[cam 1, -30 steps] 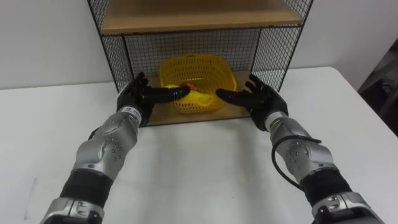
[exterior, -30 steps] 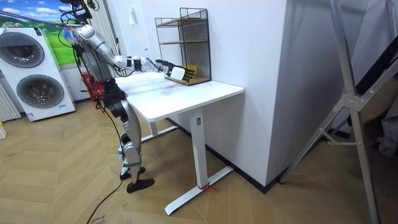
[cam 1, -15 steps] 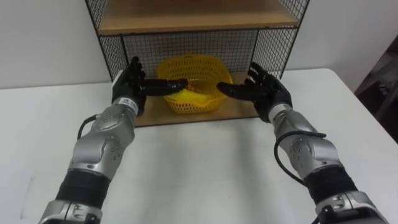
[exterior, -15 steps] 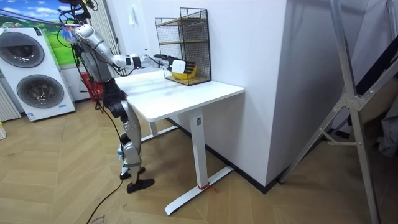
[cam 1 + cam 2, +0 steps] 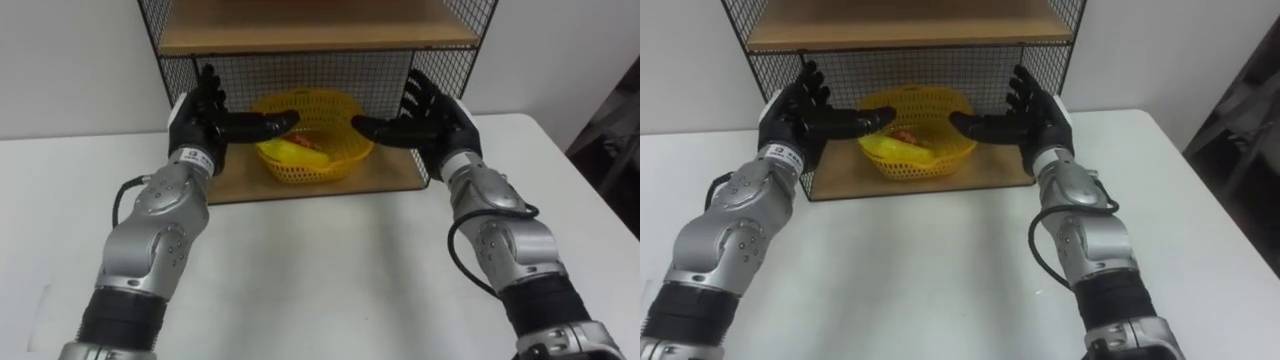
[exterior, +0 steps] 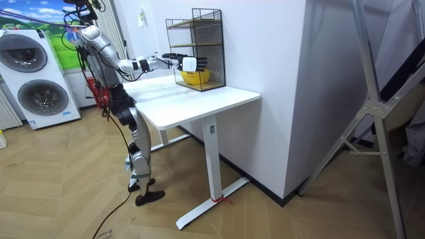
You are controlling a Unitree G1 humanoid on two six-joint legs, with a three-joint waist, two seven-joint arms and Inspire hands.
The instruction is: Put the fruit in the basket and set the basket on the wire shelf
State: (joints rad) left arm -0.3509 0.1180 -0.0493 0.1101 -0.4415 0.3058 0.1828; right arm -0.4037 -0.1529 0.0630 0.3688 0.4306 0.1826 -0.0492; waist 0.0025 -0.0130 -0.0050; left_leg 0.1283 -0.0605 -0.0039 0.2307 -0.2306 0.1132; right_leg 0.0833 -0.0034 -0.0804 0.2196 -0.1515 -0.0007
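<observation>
Two hands are hanging in the air before the shelf (image 5: 300, 30) in the left eye view. The left hand (image 5: 198, 118) is standing at 9 o'clock from the basket (image 5: 300, 172), and the right hand (image 5: 438, 115) at 3 o'clock from it. Both hands are keeping their fingers straight and spread, pointing to 12 o'clock. Each thumb is reaching inward across the basket's rim, but I cannot tell whether the thumbs are touching it. Both hands are holding nothing. The basket is sitting on the lower board (image 5: 385, 178) of the shelf, inside the wire walls. The fruit (image 5: 292, 152) is lying in it: a yellow piece, with something orange at 12 o'clock from that piece. The shelf is standing on the table (image 5: 320, 260), at its far edge by the wall.

In the room view the robot is standing upright at the table's end on the room view's left. It is stretching both arms level toward the shelf. The basket is showing yellow in the lower compartment, just behind the right hand.

In the right eye view the two palms are facing each other, with the basket lying between them on the board.
</observation>
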